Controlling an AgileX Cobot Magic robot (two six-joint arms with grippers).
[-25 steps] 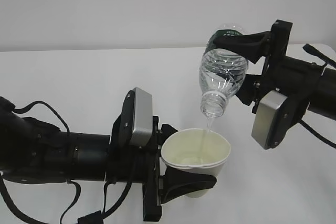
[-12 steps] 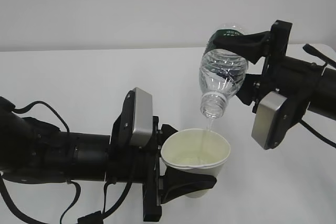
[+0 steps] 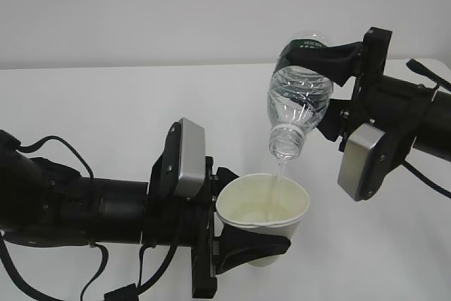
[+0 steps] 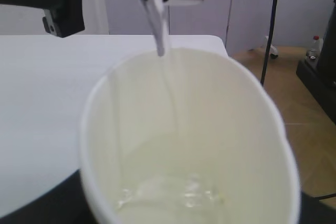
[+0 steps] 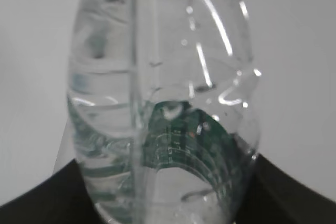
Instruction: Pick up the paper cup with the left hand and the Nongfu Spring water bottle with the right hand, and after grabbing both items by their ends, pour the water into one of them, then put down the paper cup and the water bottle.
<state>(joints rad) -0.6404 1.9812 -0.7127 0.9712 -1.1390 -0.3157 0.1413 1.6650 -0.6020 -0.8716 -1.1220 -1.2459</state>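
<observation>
With my right hand [image 3: 320, 58] clamped on the upturned Nongfu Spring water bottle [image 3: 299, 100] and my left hand [image 3: 248, 243] gripping the paper cup [image 3: 263, 218], I hold the thin stream of water [image 3: 280, 170] inside the rim.

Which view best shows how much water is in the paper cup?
The left wrist view: it looks straight into the paper cup, showing a shallow pool of water. The exterior view shows the rim and stream, not the bottom. The right wrist view shows only the bottle.

light: bright, even, diffuse
shadows: faint on white tabletop [image 3: 106, 103]
glare: white glints on bottle [image 5: 157, 103] ribs, sheen on grey wrist box [image 3: 189, 156]
blur: cup rim [image 4: 283, 145] soft in left wrist view; bottle close-up hazy
exterior: sharp, slightly washed out
</observation>
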